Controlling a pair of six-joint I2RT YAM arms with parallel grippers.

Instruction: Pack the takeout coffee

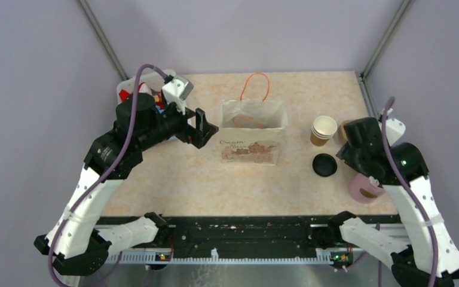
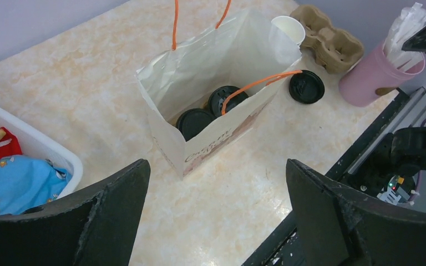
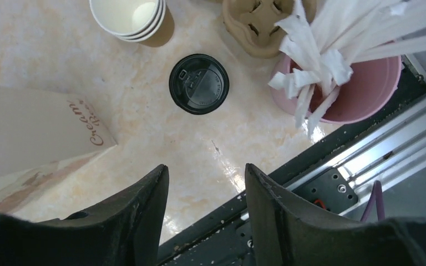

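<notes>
Two lidded cups [image 2: 195, 121] stand side by side at the bottom of the open bag [image 2: 202, 145], ahead of and below the left gripper [image 2: 217, 164], whose fingers are spread wide and hold nothing. The right gripper [image 3: 205, 170] is also spread and empty, hovering over the table [image 3: 144, 111] right of the bag. A loose lid [image 3: 199, 83] lies just ahead of its fingers, the cup stack [image 3: 127, 16] beyond, near the tray [image 3: 249, 22] and pink cup [image 3: 366, 91].
</notes>
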